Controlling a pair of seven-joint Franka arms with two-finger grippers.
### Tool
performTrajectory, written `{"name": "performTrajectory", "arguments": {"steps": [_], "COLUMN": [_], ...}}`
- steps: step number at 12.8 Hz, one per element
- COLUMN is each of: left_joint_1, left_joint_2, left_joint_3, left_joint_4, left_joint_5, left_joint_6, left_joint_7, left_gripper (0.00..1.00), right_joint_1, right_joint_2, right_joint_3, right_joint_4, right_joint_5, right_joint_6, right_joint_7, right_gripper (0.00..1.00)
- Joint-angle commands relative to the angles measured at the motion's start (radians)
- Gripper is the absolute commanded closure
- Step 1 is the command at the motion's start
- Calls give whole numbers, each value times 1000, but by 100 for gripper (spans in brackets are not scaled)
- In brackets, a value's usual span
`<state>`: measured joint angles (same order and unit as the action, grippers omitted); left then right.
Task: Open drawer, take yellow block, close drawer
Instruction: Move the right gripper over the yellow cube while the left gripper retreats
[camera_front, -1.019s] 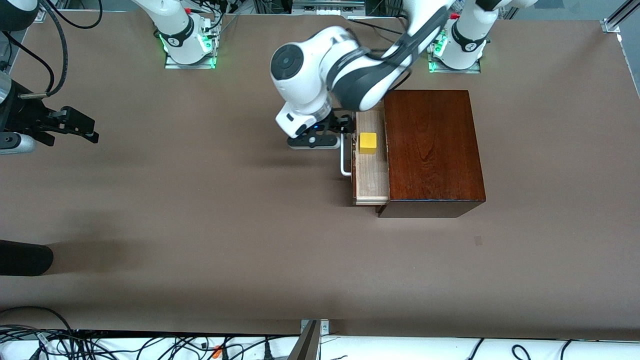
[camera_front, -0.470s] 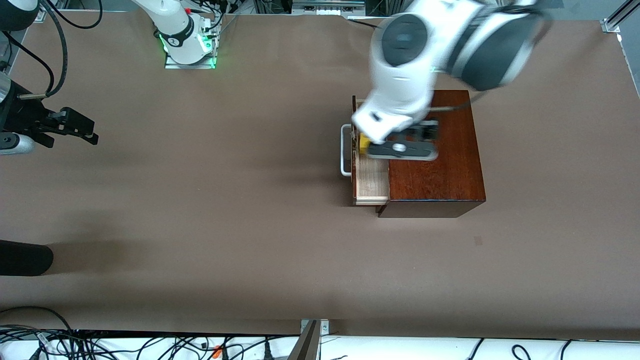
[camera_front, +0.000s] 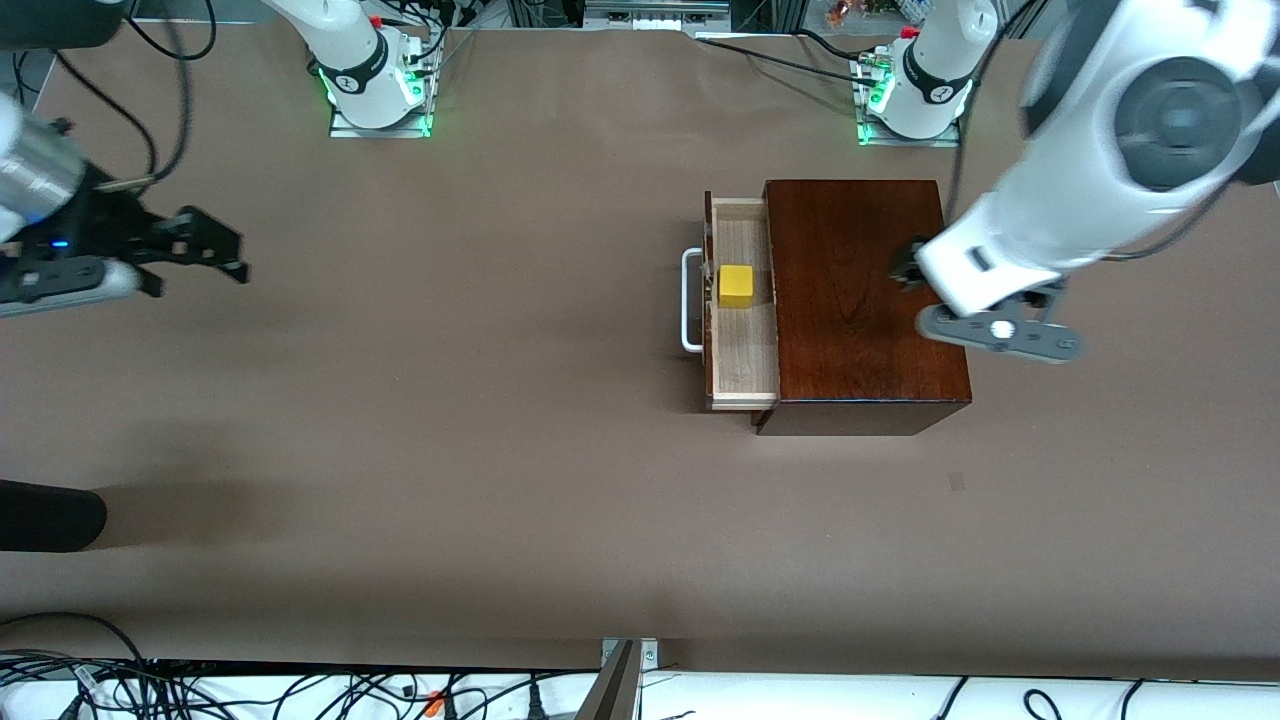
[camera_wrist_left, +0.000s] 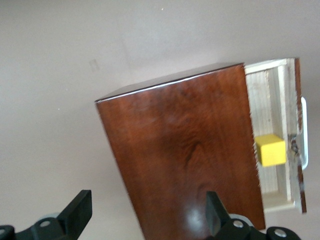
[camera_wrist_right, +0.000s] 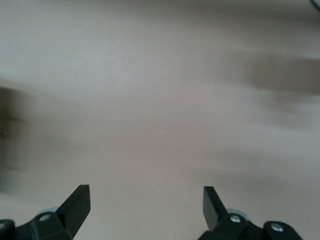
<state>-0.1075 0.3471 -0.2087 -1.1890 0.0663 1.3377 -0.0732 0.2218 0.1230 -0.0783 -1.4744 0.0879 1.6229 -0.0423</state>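
Note:
The drawer (camera_front: 742, 340) of the dark reddish-brown wooden box (camera_front: 860, 300) stands pulled out, its white handle (camera_front: 690, 300) toward the right arm's end of the table. The yellow block (camera_front: 736, 286) lies in the drawer's pale inside, close to the handle. My left gripper (camera_front: 908, 268) is open and empty, up over the box's top at the edge toward the left arm's end. The left wrist view shows the box (camera_wrist_left: 185, 160), the drawer (camera_wrist_left: 272, 90), the block (camera_wrist_left: 270, 149) and my open left gripper (camera_wrist_left: 147, 200). My right gripper (camera_front: 225, 250) is open and empty over bare table; it also shows in the right wrist view (camera_wrist_right: 145, 195).
A black object (camera_front: 50, 515) juts in at the table's edge at the right arm's end, nearer the front camera. Cables (camera_front: 300, 690) run along the front edge. The arm bases (camera_front: 375, 85) stand along the back edge.
My left gripper has swung away from the drawer's handle, across the box, to its edge toward the left arm's end. The drawer stays open with the block in it. My right gripper shifted slightly toward the box.

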Motion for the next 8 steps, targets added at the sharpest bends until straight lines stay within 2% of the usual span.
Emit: {"name": "performTrajectory", "arguments": {"steps": [1,5,6,8], "left_joint_1": [-9,-26,-34,-26], "left_joint_2": [-161,-363,-396,-366], "left_joint_3": [159,276,278,278], "left_joint_4": [-188,-507,-550,-540], "left_joint_5": [-103,-137,-137,-134], "left_joint_6": [61,248,279,348], "left_joint_7": [134,171,165,145], "left_gripper": [0,0,0,0], "right_joint_1": [89,239,304,405], "right_joint_2": [18,23,26,76], "right_joint_3": [-5,21,28,32], "right_joint_4": [-4,-1,-4,0], "right_joint_5": [10,19,16,12], "right_joint_6": [-1,-6,-5,23], "right_joint_7": [-10,-66,-77,-88], "right_gripper": [0,0,0,0]}}
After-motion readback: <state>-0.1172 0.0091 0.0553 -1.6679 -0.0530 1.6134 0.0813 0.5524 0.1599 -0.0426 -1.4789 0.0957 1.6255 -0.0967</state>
